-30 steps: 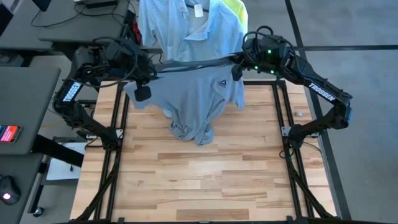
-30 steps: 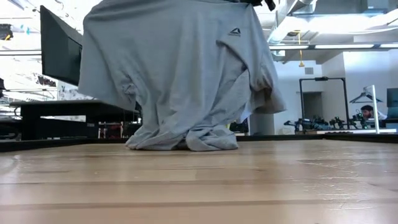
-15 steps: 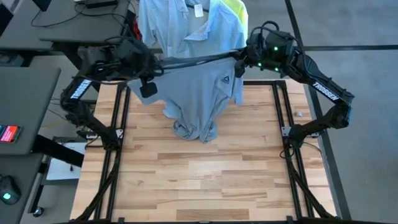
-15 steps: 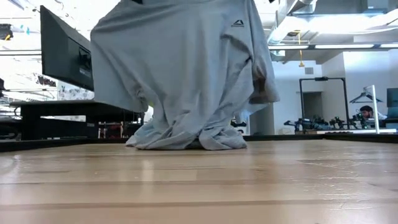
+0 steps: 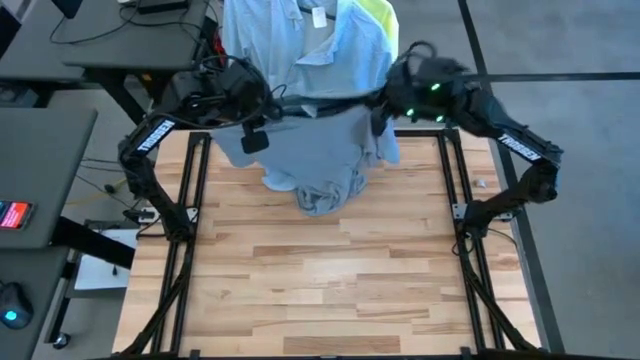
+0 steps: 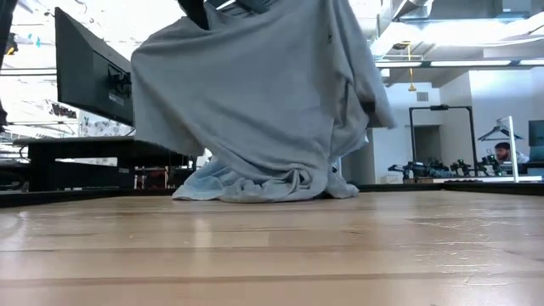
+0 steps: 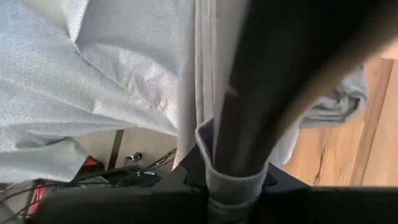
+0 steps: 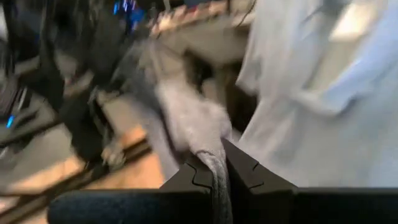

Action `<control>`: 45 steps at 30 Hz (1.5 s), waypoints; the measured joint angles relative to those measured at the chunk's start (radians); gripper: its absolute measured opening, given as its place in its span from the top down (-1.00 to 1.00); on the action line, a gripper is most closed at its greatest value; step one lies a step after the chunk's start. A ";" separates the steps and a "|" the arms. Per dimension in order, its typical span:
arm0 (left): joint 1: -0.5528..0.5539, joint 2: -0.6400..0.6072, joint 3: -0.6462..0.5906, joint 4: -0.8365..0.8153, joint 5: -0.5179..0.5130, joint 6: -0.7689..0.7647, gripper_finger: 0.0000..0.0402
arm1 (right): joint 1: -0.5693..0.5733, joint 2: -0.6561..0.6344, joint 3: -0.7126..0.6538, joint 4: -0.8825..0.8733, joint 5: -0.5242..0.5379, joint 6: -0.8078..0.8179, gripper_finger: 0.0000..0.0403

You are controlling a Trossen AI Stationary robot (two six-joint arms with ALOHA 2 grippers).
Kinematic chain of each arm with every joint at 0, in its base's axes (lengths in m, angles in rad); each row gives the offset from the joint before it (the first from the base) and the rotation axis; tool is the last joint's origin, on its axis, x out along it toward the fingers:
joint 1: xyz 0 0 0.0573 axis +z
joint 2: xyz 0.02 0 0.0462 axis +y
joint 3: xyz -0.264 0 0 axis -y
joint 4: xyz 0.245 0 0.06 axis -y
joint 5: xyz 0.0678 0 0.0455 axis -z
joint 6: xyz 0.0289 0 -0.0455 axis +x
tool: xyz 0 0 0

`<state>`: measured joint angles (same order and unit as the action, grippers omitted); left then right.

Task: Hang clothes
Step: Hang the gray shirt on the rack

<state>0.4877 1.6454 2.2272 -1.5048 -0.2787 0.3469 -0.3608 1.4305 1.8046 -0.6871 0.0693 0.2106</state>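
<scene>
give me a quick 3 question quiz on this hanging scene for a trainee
1. True or false: the grey T-shirt hangs fully clear of the table.
2. Which garment hangs directly behind it? A) pale blue collared shirt B) red towel C) black jacket
3. What do the left gripper and right gripper each hold?

Key
1. False: its lower hem is bunched on the wood.
2. A
3. Each is shut on an edge of the grey T-shirt, which is on a dark hanger.

Plain grey T-shirt (image 5: 325, 150) over the far edge of the light, striped-plank wooden table (image 5: 330, 280). Beyond that edge a pale blue collared shirt (image 5: 290, 40) with a white tag, and a sliver of neon-yellow T-shirt (image 5: 378, 14). Both arms are black.
</scene>
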 joint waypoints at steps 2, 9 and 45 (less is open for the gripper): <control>0.020 -0.008 0.000 0.002 0.060 -0.005 0.89 | 0.042 0.018 0.000 -0.039 -0.005 0.020 1.00; 0.040 -0.042 0.000 0.012 0.323 0.024 0.90 | 0.123 0.084 -0.003 -0.204 -0.014 -0.108 0.75; 0.014 -0.087 0.002 -0.038 0.440 0.058 0.85 | 0.035 0.238 0.108 -0.437 -0.065 -0.443 0.86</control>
<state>0.5017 1.5589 2.2290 -1.5427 0.1612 0.4051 -0.3253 1.6690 1.9125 -1.1245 0.0043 -0.2326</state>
